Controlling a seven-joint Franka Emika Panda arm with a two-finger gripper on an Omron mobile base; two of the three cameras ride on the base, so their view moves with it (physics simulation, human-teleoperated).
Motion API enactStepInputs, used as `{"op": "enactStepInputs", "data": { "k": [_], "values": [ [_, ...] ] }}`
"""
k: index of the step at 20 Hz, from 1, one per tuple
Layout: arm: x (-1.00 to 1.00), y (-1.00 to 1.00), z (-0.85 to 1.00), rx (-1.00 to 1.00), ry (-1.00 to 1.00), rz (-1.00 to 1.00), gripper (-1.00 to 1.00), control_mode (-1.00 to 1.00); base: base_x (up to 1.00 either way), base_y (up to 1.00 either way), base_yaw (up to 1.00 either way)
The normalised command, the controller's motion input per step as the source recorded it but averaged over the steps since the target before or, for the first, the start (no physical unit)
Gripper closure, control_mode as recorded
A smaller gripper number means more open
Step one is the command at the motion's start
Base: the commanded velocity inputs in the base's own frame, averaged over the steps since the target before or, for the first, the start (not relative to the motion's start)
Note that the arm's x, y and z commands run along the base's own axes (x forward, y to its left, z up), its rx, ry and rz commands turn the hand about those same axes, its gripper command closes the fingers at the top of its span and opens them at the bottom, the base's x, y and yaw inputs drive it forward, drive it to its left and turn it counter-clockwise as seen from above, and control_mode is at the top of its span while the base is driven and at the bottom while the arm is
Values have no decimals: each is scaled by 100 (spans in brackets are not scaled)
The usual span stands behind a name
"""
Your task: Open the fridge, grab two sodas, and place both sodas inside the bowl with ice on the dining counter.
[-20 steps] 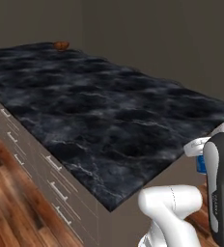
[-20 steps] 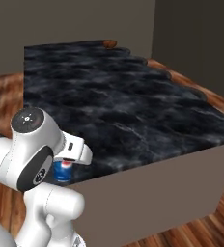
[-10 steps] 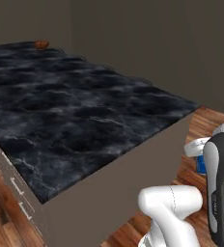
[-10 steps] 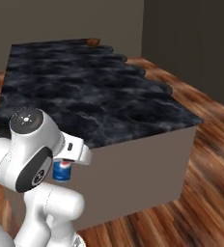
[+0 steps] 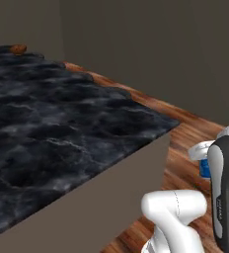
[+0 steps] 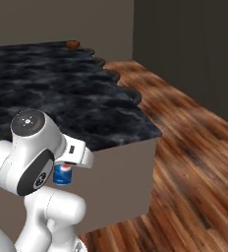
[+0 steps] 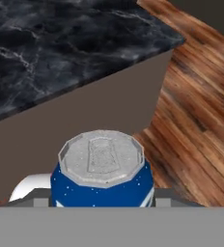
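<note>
**Base swung round the worktop's corner, blue can in hand**

The tool was clamped on the blue can, its silver lid facing the hand camera, the can tucked close under the arm's wrist and held low, beside the worktop's brown end panel rather than over the top. From the right base view the can peeked out beneath the white arm.

Over the last second the whole view had slid sideways: the drawer fronts that ran along the worktop's near side dropped out of sight and the plain end panel and its near corner came forward. That read as the base driving, not the things moving.

The bowl sat at the worktop's far corner, well apart from the can. To my eye the carry was under way, with the drop into the bowl not yet begun.
</note>
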Motion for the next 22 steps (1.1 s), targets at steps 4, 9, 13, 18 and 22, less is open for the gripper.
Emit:
{"op": "enactStepInputs", "data": {
  "k": [4,9,13,18,22],
  "values": [
    [0,0,0,0,0,0,100,100,57,-100,0],
    [0,0,0,0,0,0,100,100,60,-100,0],
    [0,0,0,0,0,0,100,100,73,-100,0],
    [0,0,0,0,0,0,100,100,86,-100,1],
    [0,0,0,0,0,0,100,100,99,-100,4]
  ]
}}
